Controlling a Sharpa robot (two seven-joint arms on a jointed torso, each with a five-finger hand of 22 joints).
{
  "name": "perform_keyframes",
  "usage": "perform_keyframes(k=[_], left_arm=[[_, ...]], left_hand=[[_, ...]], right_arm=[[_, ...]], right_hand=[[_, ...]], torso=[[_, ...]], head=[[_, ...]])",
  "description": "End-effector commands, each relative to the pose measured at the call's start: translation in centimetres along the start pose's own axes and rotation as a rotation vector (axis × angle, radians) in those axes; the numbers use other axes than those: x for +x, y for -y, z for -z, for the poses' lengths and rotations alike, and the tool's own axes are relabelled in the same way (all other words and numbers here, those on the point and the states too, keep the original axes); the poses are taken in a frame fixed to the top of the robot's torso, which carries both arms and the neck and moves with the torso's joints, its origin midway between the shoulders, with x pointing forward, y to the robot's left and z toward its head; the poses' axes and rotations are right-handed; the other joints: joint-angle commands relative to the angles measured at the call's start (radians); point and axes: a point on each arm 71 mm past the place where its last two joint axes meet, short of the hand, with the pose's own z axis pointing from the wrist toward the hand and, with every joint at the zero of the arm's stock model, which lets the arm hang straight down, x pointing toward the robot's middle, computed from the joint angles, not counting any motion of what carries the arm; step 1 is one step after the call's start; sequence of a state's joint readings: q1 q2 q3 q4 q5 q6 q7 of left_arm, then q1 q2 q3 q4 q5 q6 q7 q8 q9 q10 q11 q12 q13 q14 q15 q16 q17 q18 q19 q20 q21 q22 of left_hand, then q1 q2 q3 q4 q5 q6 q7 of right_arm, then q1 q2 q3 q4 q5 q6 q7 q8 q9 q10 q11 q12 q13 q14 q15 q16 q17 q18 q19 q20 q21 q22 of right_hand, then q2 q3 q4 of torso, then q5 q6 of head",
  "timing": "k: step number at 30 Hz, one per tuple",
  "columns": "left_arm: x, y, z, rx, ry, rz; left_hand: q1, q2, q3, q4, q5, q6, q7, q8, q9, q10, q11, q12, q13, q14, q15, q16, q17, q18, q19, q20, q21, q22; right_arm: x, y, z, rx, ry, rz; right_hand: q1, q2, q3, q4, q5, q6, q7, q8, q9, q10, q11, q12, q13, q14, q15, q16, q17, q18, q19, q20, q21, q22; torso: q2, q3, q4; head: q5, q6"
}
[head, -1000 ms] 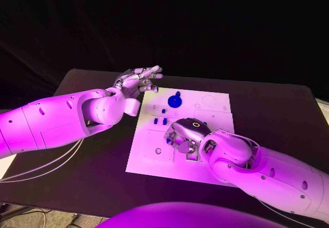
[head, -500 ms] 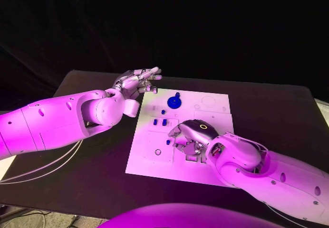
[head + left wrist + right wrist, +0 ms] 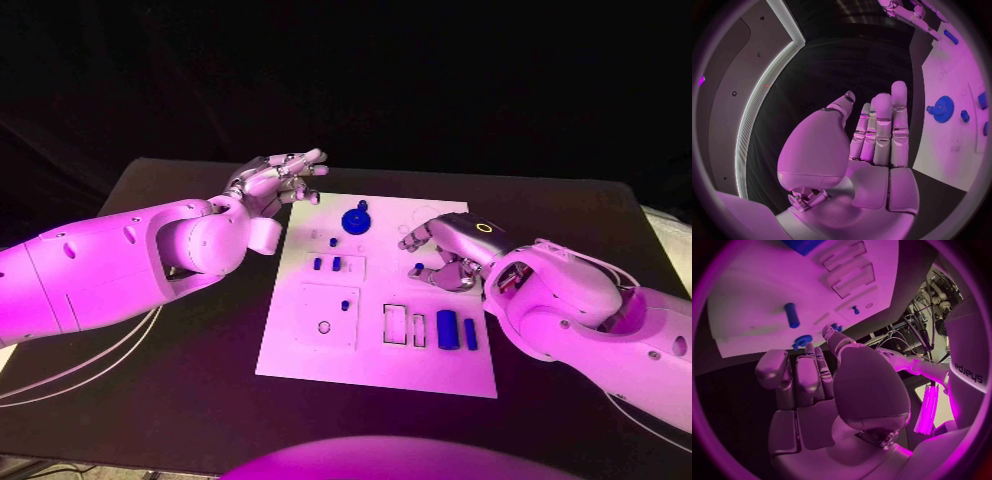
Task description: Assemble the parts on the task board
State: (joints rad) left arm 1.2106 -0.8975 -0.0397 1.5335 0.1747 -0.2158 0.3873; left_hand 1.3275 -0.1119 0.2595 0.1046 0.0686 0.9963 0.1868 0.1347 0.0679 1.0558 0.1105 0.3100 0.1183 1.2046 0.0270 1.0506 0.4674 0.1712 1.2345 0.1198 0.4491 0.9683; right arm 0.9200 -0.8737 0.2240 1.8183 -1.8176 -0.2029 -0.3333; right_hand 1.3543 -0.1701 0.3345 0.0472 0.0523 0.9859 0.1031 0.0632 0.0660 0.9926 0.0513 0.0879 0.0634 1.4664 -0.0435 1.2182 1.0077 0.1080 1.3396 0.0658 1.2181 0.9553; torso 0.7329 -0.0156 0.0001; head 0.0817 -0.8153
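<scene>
The white task board (image 3: 310,350) lies mid-table. On it a blue gear (image 3: 355,216) stands near the far edge. Two small blue parts (image 3: 329,265) sit left of centre, another one (image 3: 346,304) lies nearer me, and two long blue parts (image 3: 457,331) lie at the near right. My right hand (image 3: 450,250) hovers over the board's right side with nothing in it. A small blue part (image 3: 417,268) shows just by its fingertips; contact is unclear. My left hand (image 3: 278,179) is at the board's far left corner, fingers straight and empty (image 3: 876,135). The right wrist view shows the right hand (image 3: 817,385) below the board (image 3: 761,300).
The black table (image 3: 188,380) surrounds the board, with bare room left, right and in front of it. White cables (image 3: 87,355) trail under my left arm at the near left. Rectangular slots (image 3: 404,325) are cut in the board beside the long parts.
My right hand has moved from over the board's near middle to over its right side, uncovering the slots and two long blue parts. The left hand has hardly moved.
</scene>
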Motion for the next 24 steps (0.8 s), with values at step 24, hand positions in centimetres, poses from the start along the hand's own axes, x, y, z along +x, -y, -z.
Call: perform_keyframes(k=[24], left_arm=[[0.4,-1.1,-0.2,-0.018,-0.03,0.015]], left_hand=[[0.008,0.004,-0.005,-0.001,0.006,-0.006,-0.002,0.003,-0.001,-0.008,0.001,0.006,0.002,-0.006,0.001,0.004,-0.002,0.009,0.001,0.006,-0.005,-0.001]], right_arm=[[0.9,1.2,-0.4,0.006,-0.052,0.03]], right_hand=[[0.069,0.063,-0.016,0.035,-0.002,0.077,0.006,0.009,0.005,0.116,0.01,0.065,0.002,0.027,0.026,0.008,-0.007,0.0,0.021,0.018,0.007,0.025]], torso=[[0.0,0.001,-0.0011]], head=[[-0.013,-0.002]])
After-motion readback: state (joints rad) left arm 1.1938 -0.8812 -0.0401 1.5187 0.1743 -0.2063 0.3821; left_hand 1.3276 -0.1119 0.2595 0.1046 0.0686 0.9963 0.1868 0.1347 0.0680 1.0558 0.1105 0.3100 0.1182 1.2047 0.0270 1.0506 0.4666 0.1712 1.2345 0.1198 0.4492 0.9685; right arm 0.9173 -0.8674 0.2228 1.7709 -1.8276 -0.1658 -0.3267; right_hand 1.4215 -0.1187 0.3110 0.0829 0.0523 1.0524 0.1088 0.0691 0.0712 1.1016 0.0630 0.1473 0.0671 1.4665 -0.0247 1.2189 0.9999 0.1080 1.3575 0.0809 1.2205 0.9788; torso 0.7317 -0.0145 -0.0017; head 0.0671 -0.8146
